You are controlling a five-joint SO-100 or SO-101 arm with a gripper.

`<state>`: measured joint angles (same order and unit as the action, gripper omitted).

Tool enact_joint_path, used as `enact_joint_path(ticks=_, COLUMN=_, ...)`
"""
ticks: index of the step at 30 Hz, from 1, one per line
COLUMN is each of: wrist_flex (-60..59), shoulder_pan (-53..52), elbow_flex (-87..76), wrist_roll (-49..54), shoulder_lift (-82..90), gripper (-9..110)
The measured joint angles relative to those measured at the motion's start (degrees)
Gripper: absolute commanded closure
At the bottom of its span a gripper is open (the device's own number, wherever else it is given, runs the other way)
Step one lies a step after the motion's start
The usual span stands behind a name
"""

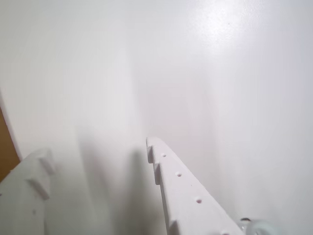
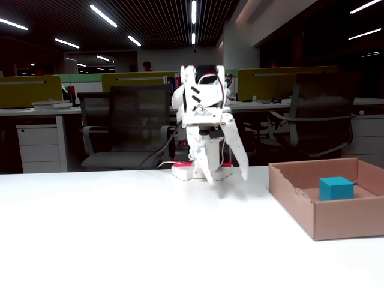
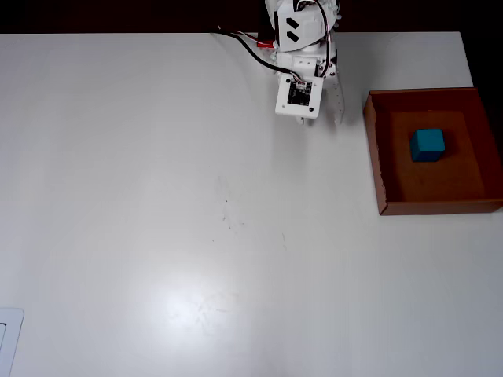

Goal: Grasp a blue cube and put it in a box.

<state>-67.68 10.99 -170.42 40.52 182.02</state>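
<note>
The blue cube [image 2: 336, 188] [image 3: 427, 144] lies inside the brown cardboard box [image 2: 342, 219] [image 3: 377, 157], on its floor and away from the walls. The box stands at the right side of the white table. My gripper [image 2: 231, 177] [image 3: 334, 118] hangs folded near the arm's base, left of the box in the overhead view and close beside it. In the wrist view my gripper [image 1: 95, 147] is open over bare table, with nothing between its white fingers [image 1: 181, 186]. The cube does not show in the wrist view.
The arm's base [image 3: 302, 43] with its cables [image 3: 247, 47] sits at the table's far edge. A white object [image 3: 8, 338] pokes in at the near left corner. Office chairs [image 2: 129, 123] and desks stand behind the table. A brown strip [image 1: 5, 152] shows at the wrist view's left edge.
</note>
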Motion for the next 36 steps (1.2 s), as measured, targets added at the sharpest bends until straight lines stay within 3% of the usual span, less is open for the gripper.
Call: enact_joint_path(ticks=36, wrist_flex=0.4, shoulder_pan=-0.9, elbow_flex=0.0, wrist_roll=0.3, shoulder_lift=0.0, gripper=77)
